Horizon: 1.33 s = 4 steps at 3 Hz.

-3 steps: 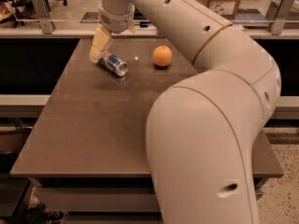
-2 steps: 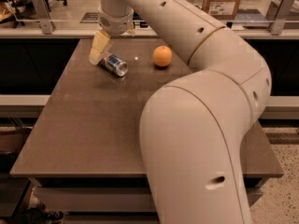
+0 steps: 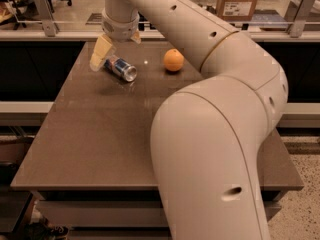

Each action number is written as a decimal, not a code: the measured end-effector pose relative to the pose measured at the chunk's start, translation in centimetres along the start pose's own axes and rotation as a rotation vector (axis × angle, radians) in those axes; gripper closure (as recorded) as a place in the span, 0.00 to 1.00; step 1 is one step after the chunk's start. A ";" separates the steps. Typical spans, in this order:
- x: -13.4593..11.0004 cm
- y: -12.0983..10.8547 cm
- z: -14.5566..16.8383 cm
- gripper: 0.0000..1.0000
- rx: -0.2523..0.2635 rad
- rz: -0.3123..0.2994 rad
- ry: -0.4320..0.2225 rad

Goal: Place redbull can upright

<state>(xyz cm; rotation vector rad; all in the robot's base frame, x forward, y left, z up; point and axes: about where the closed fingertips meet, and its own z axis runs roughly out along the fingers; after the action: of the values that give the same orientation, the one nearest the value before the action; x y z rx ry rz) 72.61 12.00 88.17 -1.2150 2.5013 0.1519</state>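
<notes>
One arm (image 3: 210, 149) fills the foreground and reaches over the surface (image 3: 90, 144) to its far part. The can (image 3: 121, 68) lies there on its side, silver end toward the camera, far end partly hidden behind one finger (image 3: 101, 53). The gripper (image 3: 115, 52) hangs just above it, fingers spread wide and apparently clamping nothing. An orange (image 3: 173, 60) sits near the can, apart from it. Risks: a nudge from a descending finger may roll the round can, possibly into the orange; an off-centre grip could let it slip or topple when stood up.
</notes>
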 end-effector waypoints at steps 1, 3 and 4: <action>-0.7 0.8 0.8 0.00 -0.015 0.012 -0.006; -0.1 0.6 2.5 0.00 0.008 0.059 0.019; 1.0 0.2 3.1 0.00 0.011 0.075 0.030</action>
<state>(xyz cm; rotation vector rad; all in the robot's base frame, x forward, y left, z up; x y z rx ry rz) 72.76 12.16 84.96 -1.1280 2.5718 0.1397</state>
